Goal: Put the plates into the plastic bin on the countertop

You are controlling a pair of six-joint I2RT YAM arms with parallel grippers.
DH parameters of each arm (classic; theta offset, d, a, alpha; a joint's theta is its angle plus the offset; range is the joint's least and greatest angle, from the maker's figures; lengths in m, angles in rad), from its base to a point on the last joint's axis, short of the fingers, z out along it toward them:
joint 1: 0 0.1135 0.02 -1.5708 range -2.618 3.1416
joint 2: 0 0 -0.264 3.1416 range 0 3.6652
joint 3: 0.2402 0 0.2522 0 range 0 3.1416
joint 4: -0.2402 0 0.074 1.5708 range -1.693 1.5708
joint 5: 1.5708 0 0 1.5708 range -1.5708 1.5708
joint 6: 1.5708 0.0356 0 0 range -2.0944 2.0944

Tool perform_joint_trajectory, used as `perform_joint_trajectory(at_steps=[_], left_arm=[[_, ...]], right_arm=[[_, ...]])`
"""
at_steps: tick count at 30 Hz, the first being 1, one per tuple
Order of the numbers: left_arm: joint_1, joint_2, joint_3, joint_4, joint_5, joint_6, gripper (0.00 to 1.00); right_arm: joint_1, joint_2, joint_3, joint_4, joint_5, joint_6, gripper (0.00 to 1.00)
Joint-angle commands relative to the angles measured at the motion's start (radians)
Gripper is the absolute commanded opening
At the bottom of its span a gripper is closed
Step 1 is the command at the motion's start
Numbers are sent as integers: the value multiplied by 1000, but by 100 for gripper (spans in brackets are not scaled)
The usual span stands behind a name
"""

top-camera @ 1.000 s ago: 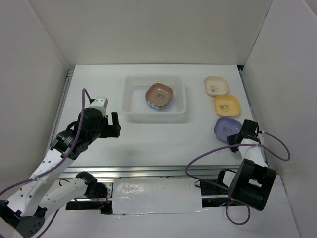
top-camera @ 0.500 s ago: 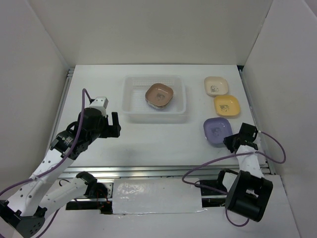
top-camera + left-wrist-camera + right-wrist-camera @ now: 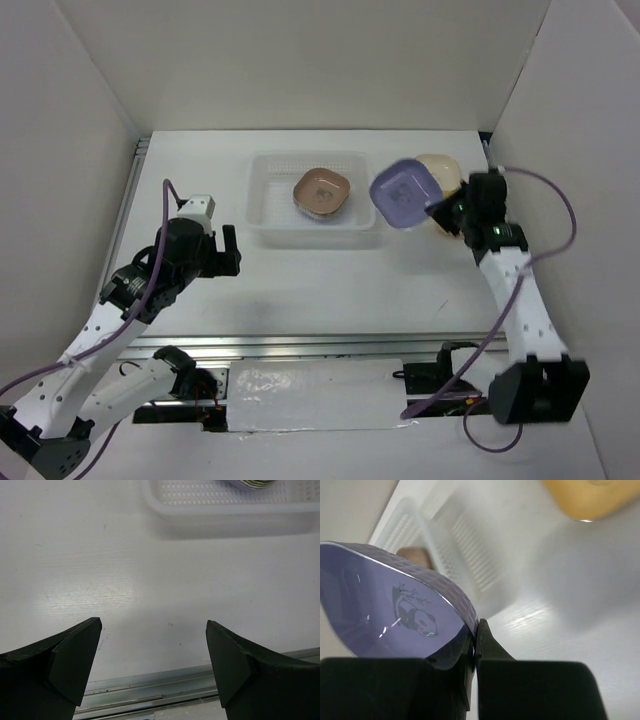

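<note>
One purple plate (image 3: pixel 404 193) hung tilted in the air, pinched at its rim by the clamped right gripper (image 3: pixel 441 207). It sat just left of that hand, by the right end of the plastic bin (image 3: pixel 262 222). A brownish-pink plate (image 3: pixel 321 190) lay in the bin. The left gripper (image 3: pixel 231 252) hovered over the countertop (image 3: pixel 330 285) with its jaws spread wide, the bin ahead of it.

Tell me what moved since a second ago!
The right fingers pinched the purple plate by its rim, lifted it off the countertop and carried it, tilted, toward the plastic bin. The left fingers stayed open; the brownish-pink plate in the bin and the cream plate stayed put.
</note>
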Motion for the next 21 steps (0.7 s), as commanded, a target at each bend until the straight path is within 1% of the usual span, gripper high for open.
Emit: perform_joint_trajectory(at_steps=[1, 2, 3, 4, 5, 6, 7, 8, 9, 10, 11, 13, 14, 17, 18, 19, 20, 21], left_arm=[[-4, -30, 4, 25, -37, -23, 99], [-4, -32, 4, 22, -43, -26, 99], [-4, -33, 3, 21, -46, -29, 99], [-4, -33, 3, 19, -48, -29, 99], [-4, -30, 3, 21, -51, -29, 99], [-4, -30, 3, 21, -51, -29, 99], [-4, -25, 3, 21, -49, -30, 99], [-4, -19, 3, 22, -46, -27, 99], [-4, -16, 1, 22, -45, -27, 99], [-4, -6, 3, 22, -46, -27, 99], [-4, -4, 4, 21, -42, -24, 99], [-4, 10, 6, 18, -42, -24, 99], [-4, 11, 6, 19, -36, -21, 99], [-4, 8, 3, 22, -29, -18, 99], [-4, 5, 3, 25, -23, -18, 99], [-4, 7, 1, 25, -20, -16, 99], [-4, 4, 1, 29, -19, -15, 99], [-4, 5, 1, 29, -17, -15, 99]], right_arm=[[157, 255, 293, -20, -47, -106, 0], [193, 388, 361, -74, -8, -118, 0], [254, 444, 429, -99, 15, -121, 0], [279, 511, 549, -137, 38, -120, 0], [297, 562, 602, -149, 41, -120, 0], [313, 662, 650, -157, 41, -115, 0], [332, 709, 732, -174, 41, -97, 0], [345, 790, 762, -175, 41, -89, 0], [354, 829, 794, -179, 79, -65, 0], [372, 869, 876, -214, 98, -57, 0], [380, 945, 917, -234, 108, -49, 0], [394, 1007, 1022, -281, 122, -8, 0], [397, 1044, 1035, -278, 116, -2, 0], [418, 1077, 1067, -251, 105, 27, 0], [423, 1081, 1074, -243, 98, 35, 8], [429, 1085, 1080, -246, 98, 37, 18], [440, 1087, 1086, -249, 102, 40, 35], [446, 1085, 1084, -252, 105, 47, 58]])
